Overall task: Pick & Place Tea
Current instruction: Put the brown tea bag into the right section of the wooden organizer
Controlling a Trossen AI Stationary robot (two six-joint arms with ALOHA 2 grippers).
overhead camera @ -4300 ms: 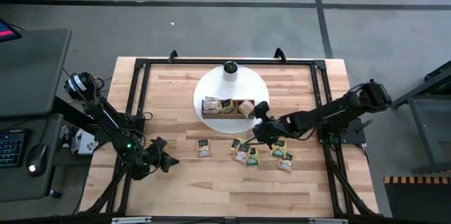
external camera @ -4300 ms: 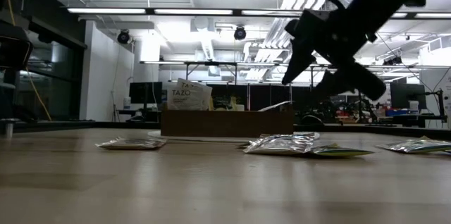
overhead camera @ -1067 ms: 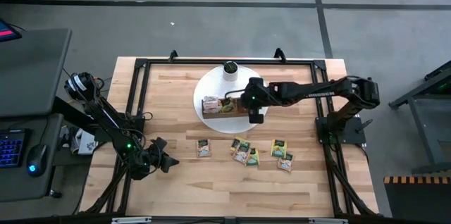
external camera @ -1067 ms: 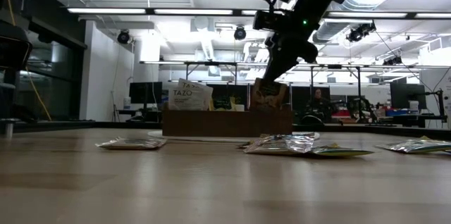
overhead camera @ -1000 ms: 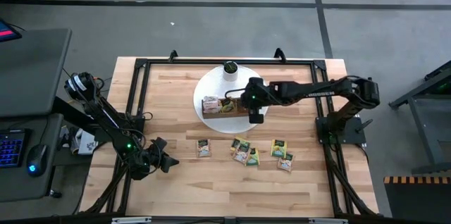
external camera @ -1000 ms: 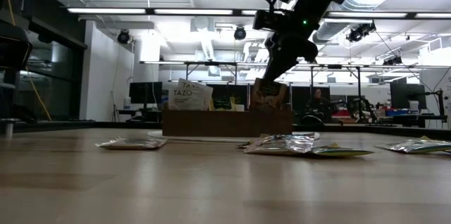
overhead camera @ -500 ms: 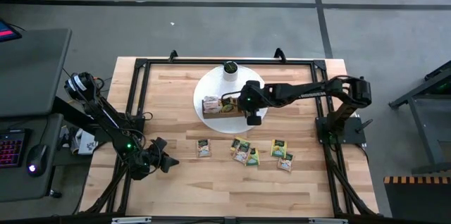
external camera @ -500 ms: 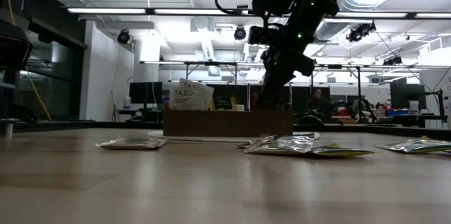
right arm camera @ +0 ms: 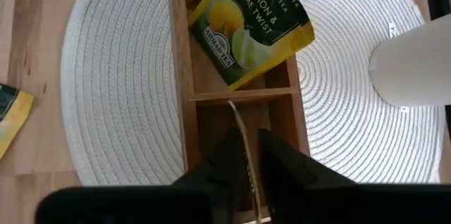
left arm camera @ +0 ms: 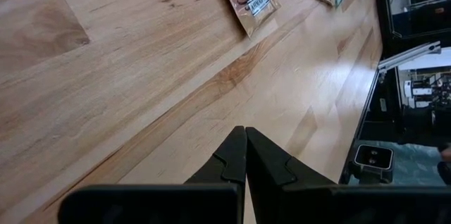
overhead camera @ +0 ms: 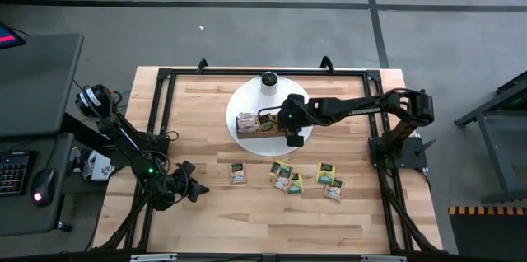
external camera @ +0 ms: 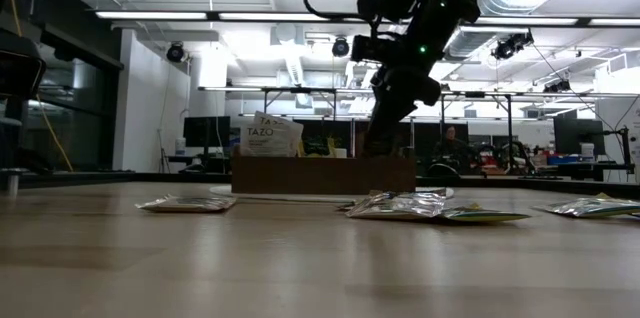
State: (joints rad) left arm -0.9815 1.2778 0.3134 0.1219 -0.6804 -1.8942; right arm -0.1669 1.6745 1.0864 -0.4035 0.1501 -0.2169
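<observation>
Right gripper [right arm camera: 246, 157] low over end compartment of wooden tray [right arm camera: 180, 62], fingers pinching thin sachet [right arm camera: 242, 129] edge-on (vertical hold likely so it slots between tray walls). Release not yet made, by my judgement.

Middle compartment holds green lemon-lime sachet [right arm camera: 246, 23], leaning on divider.

Tray sits on white round mat [overhead camera: 247, 134]; white cylinder [overhead camera: 269, 83] beyond tray, on same mat.

Loose sachets [overhead camera: 286, 178] flat on table in front of tray, well apart from it, awaiting pickup.

Left gripper [left arm camera: 245, 155] far from tray near table's front, fingers pressed together, empty, idle.
</observation>
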